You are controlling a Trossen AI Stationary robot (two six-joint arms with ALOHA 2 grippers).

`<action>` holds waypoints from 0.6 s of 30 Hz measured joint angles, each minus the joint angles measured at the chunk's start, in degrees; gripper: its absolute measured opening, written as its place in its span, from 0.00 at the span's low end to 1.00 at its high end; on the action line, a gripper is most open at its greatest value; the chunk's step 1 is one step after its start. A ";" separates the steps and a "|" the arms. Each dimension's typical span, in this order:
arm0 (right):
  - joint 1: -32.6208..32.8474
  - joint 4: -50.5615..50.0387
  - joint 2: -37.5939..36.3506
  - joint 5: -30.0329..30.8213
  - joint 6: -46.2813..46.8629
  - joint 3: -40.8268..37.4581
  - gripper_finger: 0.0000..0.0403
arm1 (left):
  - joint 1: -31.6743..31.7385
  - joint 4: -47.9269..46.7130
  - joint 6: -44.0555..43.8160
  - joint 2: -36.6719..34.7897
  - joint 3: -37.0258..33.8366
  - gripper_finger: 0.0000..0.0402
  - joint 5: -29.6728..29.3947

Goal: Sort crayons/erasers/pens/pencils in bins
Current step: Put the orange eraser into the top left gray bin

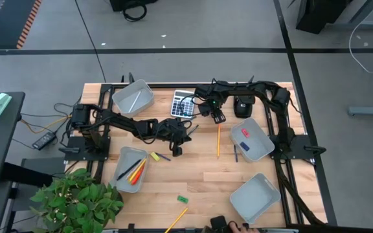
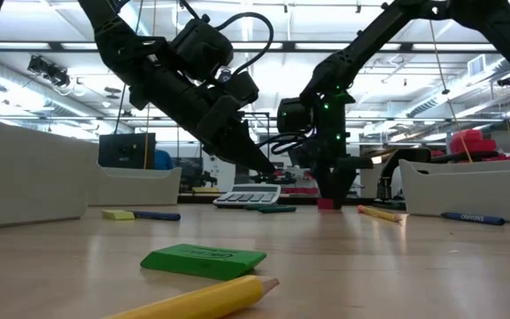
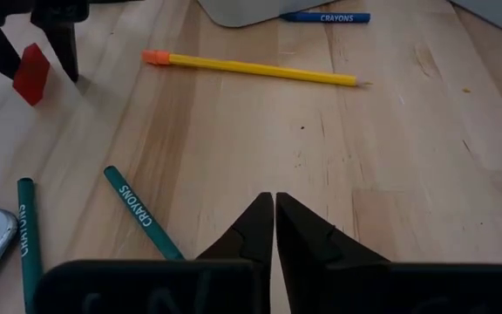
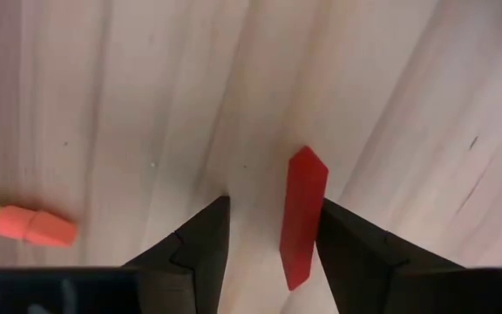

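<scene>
Bins of translucent grey plastic (image 1: 133,98) look partly filled, pencils and crayons remain loose on the wood table (image 1: 199,175); right gripper (image 4: 268,228) straddles a small red eraser block (image 4: 302,214), unclamped; left gripper (image 3: 274,209) clenched empty.

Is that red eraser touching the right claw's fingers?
Touching one: in the right wrist view the red eraser leans against one finger of the open right gripper; a gap separates the other.
</scene>
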 joint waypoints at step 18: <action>0.61 -3.96 -4.15 0.97 14.77 -0.20 0.04 | 0.02 -0.15 0.00 0.00 0.00 0.06 0.00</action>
